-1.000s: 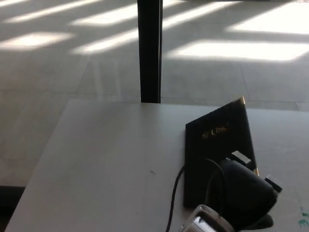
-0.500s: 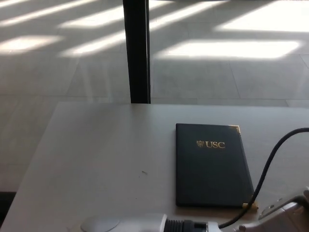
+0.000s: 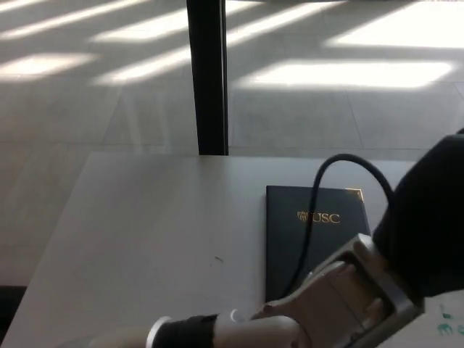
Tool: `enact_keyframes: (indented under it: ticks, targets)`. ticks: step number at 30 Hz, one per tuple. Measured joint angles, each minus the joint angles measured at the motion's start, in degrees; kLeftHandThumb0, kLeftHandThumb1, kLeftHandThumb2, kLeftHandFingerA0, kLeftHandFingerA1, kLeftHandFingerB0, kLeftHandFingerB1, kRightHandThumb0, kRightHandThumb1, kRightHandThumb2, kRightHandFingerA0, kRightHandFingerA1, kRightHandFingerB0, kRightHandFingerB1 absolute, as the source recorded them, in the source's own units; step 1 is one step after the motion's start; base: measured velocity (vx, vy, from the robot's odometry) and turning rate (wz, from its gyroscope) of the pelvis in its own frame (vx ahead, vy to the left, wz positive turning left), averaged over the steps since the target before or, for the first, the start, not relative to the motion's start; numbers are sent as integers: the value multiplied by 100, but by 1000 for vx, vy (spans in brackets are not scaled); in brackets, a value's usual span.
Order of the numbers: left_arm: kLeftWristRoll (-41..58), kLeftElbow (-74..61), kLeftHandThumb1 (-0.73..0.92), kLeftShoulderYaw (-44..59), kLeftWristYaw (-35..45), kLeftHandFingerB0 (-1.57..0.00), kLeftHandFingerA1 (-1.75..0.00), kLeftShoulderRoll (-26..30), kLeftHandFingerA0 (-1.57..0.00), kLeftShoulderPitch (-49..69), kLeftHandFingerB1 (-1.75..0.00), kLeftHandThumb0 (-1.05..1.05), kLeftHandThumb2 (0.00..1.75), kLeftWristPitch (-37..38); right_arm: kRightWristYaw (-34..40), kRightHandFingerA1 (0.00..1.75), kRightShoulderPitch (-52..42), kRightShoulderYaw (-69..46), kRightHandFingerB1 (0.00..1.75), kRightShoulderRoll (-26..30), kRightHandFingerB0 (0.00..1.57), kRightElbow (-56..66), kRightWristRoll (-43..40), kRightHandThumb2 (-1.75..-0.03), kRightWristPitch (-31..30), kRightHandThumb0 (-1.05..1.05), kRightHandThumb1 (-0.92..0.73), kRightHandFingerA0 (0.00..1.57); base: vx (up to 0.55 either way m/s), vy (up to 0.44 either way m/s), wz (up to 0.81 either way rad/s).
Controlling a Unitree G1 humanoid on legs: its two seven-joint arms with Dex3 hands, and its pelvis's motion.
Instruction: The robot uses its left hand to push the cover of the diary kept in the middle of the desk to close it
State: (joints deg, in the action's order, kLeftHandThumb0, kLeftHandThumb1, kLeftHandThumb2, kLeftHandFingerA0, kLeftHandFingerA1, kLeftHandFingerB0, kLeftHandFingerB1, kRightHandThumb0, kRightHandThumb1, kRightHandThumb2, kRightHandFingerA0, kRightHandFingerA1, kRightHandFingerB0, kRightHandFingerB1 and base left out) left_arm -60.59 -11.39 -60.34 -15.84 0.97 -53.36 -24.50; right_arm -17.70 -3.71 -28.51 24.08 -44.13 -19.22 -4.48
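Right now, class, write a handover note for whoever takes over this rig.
Left robot hand: dark shape at picture right, in front of the diary's right side; open or shut cannot be told.
Right robot hand: not in view.
Diary: lies flat and closed on the desk, USC cover up.
Done: the closing.
Left: probably only drawing the left arm clear.

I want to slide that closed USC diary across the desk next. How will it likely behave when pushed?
The diary lies flat and closed on the desk, so it should slide rather than tip or roll. Its cover looks stiff, with gold metal corners, so it probably won't flex. The smooth desk suggests it may skid easily.
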Motion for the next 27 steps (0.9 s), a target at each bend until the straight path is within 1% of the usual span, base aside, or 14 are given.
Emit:
enact_keyframes:
  ticks: [4,6,9,10,11,12,15,18,19,21,22,25,26,27]
  targets:
    - [97,-177,83,791,3,-42,-78,937,-34,571,-83,-105,120,105,-44,91,0,0,73,0,68,-37,0,-74,25,-96,-92,61,0,0,0]
    - [141,-207,92,1136,4,-108,-120,1290,-90,848,-128,-105,82,137,-54,91,-3,-1,73,-1,68,-43,-1,-74,35,-96,-92,61,0,0,0]
    - [271,-216,68,1754,4,-123,-121,1784,-112,1369,-126,-105,125,184,-66,91,-6,-1,73,-1,68,-48,-1,-74,42,-96,-92,61,0,0,0]
    - [326,-213,78,1991,3,-61,-41,1937,-65,1579,-40,-62,64,209,-73,95,-7,-1,73,-1,80,-49,-1,-68,44,-91,-92,76,0,0,0]
    - [359,-200,74,2127,0,-63,-54,2015,-67,1703,-50,-48,62,230,-65,96,-15,-2,71,-10,77,-25,0,-70,41,-91,-92,75,0,0,0]
    - [400,-179,77,2278,-6,-60,-53,2098,-63,1842,-49,-49,63,259,-43,95,-30,-3,76,-28,81,13,0,-124,37,-85,-76,81,0,0,0]
    - [613,-70,78,2902,-12,-62,-76,2350,-75,2385,-48,-54,63,385,28,94,-74,-3,76,-125,79,164,2,-125,23,-87,-76,84,0,0,0]
    - [787,89,81,3347,-12,-63,-81,2473,-82,2749,-49,-59,64,492,74,94,-98,-3,79,-162,85,222,8,-122,14,-85,-73,79,0,0,0]
    - [897,219,79,3603,-11,-65,-74,2555,-71,2960,-48,-57,63,558,103,95,-116,-3,71,-177,83,259,14,-72,9,-93,-92,82,0,0,0]
    - [1002,335,79,3846,-11,-67,-105,2611,-82,3151,-50,-52,64,629,129,94,-126,-3,78,-192,83,298,21,-122,2,-79,-71,82,0,0,0]
    - [1130,503,84,4155,-10,-68,-104,2657,-76,3373,-52,-57,65,705,156,95,-139,-3,72,-206,83,339,33,-68,-3,-92,-92,77,0,0,0]
    - [1348,813,83,4675,-5,-70,-68,2684,-73,3732,-51,-56,64,828,197,91,-165,-3,76,-243,81,415,52,-123,-11,-86,-73,77,0,0,0]
    - [1413,920,84,4831,-5,-65,-60,2685,-72,3826,-50,-55,65,862,206,93,-176,-3,70,-250,78,433,59,-69,-11,-92,-92,78,0,0,0]
    - [1492,1054,84,5027,-4,-65,-60,2684,-72,3944,-50,-55,65,902,220,93,-188,-4,70,-260,78,454,66,-69,-11,-92,-92,78,0,0,0]
